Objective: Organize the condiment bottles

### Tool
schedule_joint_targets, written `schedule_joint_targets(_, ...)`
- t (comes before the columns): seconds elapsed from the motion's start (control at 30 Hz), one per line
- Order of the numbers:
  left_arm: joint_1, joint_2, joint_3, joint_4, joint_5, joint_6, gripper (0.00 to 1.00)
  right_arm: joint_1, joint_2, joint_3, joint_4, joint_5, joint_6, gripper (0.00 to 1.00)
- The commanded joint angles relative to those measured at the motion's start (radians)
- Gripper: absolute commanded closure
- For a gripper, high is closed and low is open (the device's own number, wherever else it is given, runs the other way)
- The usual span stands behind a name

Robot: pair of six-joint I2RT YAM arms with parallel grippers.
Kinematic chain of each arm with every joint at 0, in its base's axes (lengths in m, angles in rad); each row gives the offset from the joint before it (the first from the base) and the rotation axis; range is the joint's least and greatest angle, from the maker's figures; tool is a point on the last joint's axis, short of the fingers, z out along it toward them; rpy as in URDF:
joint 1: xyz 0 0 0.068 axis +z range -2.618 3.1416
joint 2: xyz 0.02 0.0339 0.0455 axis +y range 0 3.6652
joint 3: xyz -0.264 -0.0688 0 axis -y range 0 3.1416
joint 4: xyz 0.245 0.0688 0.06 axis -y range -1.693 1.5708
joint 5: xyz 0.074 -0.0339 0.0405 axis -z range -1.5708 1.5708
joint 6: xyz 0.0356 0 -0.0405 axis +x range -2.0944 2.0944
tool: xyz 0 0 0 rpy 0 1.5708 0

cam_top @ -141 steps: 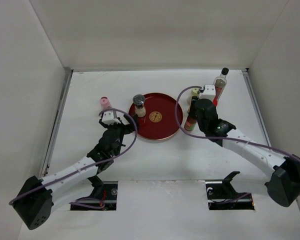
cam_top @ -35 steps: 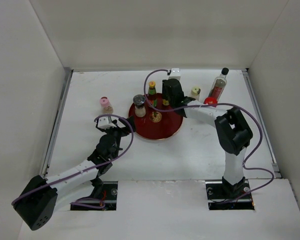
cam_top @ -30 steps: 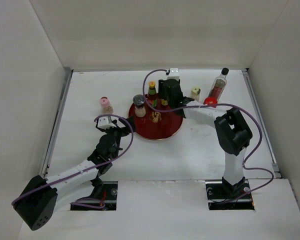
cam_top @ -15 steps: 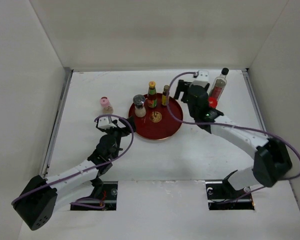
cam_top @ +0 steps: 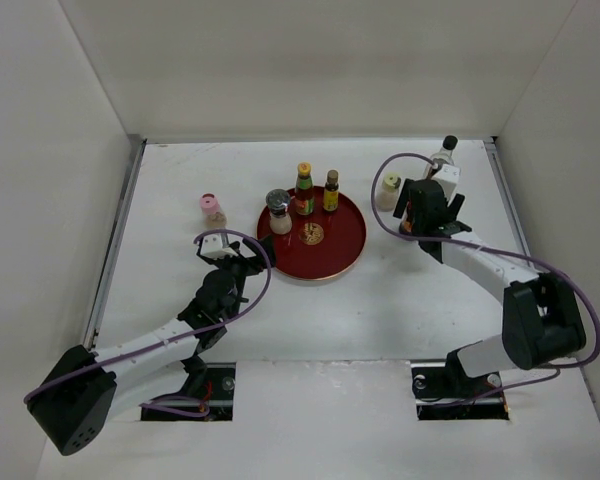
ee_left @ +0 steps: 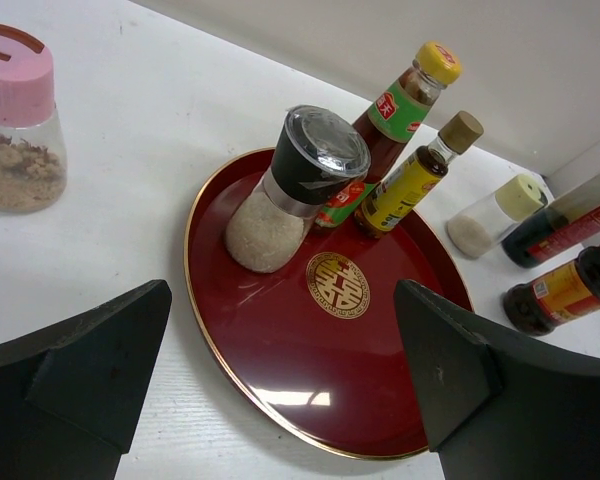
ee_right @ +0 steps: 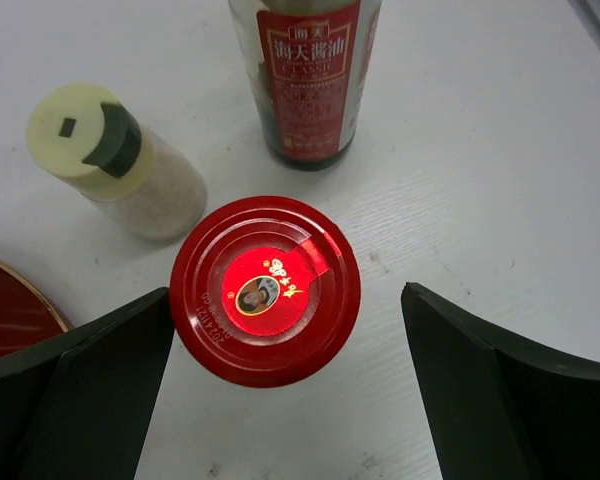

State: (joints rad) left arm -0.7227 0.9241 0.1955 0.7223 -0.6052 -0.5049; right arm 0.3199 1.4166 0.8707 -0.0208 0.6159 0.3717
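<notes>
Peeking out beneath the arm (cam_top: pixel 480 265) from overhead, the red-lidded jar (ee_right: pixel 265 290) shows plainly in the wrist view, between the right claw's (ee_right: pixel 285 292) spread fingers (ee_right: pixel 80 400); left claw (ee_left: pixel 282 290) spread too.

The left arm (cam_top: pixel 145 343) and the right arm (cam_top: pixel 485 268) are built of white links joined by bulky black joint housings. A thin purple cable (cam_top: pixel 270 272) is run along each, looped loosely near the wrist. A small white block (cam_top: pixel 212 241) is mounted at each wrist. The left gripper (ee_left: pixel 280 300) and right gripper (ee_right: pixel 285 300) are fitted with matte black, wedge-shaped fingers (ee_left: pixel 80 380).
</notes>
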Motion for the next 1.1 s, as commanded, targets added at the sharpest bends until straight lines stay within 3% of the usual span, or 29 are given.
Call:
schedule_joint_targets(0.0,-0.004,-0.005,0.015,0.052,0.012,-0.012,0.04,-0.031,0.045,0.042,0.01,-0.083,0.024,0.0)
schedule_joint_targets(0.1,-0.005,-0.007,0.015,0.052,0.01,-0.012,0.04,-0.04,0.1,0.062,0.033,-0.13,0.026,0.01)
schedule_joint_targets(0.17,0.003,-0.004,0.015,0.052,0.012,-0.012,0.04,-0.041,0.123,0.073,0.038,-0.127,0.03,0.11)
schedule_joint_targets(0.27,-0.002,-0.014,0.012,0.052,0.012,-0.012,0.04,-0.035,0.11,0.064,0.048,-0.11,0.036,0.43)
schedule_joint_targets(0.37,0.007,-0.011,0.012,0.052,0.012,-0.012,0.04,0.006,0.042,0.037,0.079,-0.042,0.023,0.54)
schedule_joint_targets(0.6,0.018,-0.021,0.007,0.052,0.007,-0.012,0.04,0.233,-0.03,0.105,0.09,-0.005,-0.039,0.6)
schedule_joint_targets(0.8,0.032,-0.022,0.004,0.049,0.01,-0.012,0.05,0.397,0.161,0.272,0.173,-0.047,-0.074,0.6)
schedule_joint_targets(1.07,0.029,-0.025,0.002,0.051,0.01,-0.012,0.05,0.465,0.412,0.491,0.213,-0.108,-0.08,0.58)
